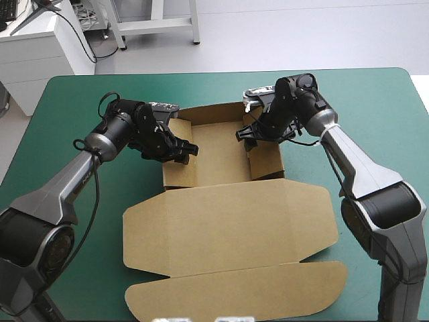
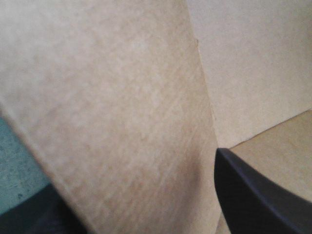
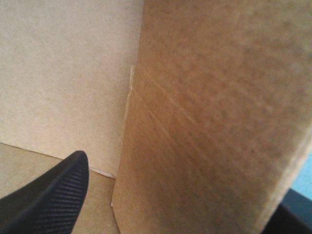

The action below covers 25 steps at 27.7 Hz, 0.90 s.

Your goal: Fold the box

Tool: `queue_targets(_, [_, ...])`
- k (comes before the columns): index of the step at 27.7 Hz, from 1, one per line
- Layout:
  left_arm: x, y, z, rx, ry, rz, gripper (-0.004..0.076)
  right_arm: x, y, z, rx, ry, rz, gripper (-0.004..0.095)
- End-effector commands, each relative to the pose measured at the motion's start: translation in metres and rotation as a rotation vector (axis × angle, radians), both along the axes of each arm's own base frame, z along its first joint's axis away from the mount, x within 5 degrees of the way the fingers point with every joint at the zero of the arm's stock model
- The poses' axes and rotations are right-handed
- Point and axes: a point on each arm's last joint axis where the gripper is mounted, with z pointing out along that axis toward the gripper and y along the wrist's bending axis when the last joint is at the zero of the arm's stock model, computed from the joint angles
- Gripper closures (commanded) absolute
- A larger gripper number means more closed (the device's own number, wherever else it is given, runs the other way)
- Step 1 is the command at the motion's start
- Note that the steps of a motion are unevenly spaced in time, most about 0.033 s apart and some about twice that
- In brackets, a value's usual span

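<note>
Up close, the 9 o'clock wall of the box is just a brown blur, and it covers most of the left gripper's outside finger. Same deal at the 3 o'clock wall: the right gripper's outside finger barely peeks out. From above, both grippers can be seen straddling those walls.

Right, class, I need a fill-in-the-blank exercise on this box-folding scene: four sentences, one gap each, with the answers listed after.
1. The box is cut from ____ board.
2. The left gripper is open around the box's raised ____ wall.
3. The lid lies ____ on the teal-green cover.
4. The right gripper has one black finger ____ the raised wall and the other outside it.

Missing words: brown; left; flat; inside.
</note>
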Motion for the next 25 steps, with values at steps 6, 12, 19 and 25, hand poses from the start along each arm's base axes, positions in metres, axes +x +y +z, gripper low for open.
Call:
queue_targets(6, [-0.013, 0.001, 0.050, -0.061, -0.179, -0.009, 0.0240, -0.016, -0.007, 0.045, 0.003, -0.119, 0.016, 0.0139])
queue_targets(12, [-0.029, 0.016, 0.084, -0.011, -0.321, -0.010, 0.0240, -0.023, -0.033, 0.075, 0.022, -0.198, -0.032, 0.0139])
queue_targets(19, [-0.049, 0.033, 0.115, 0.042, -0.439, 0.002, 0.0240, -0.034, -0.065, 0.107, 0.063, -0.282, -0.085, 0.0139])
queue_targets(25, [-0.076, 0.044, 0.141, 0.025, -0.489, 0.008, 0.0307, -0.053, -0.075, 0.132, 0.092, -0.344, -0.053, 0.0142])
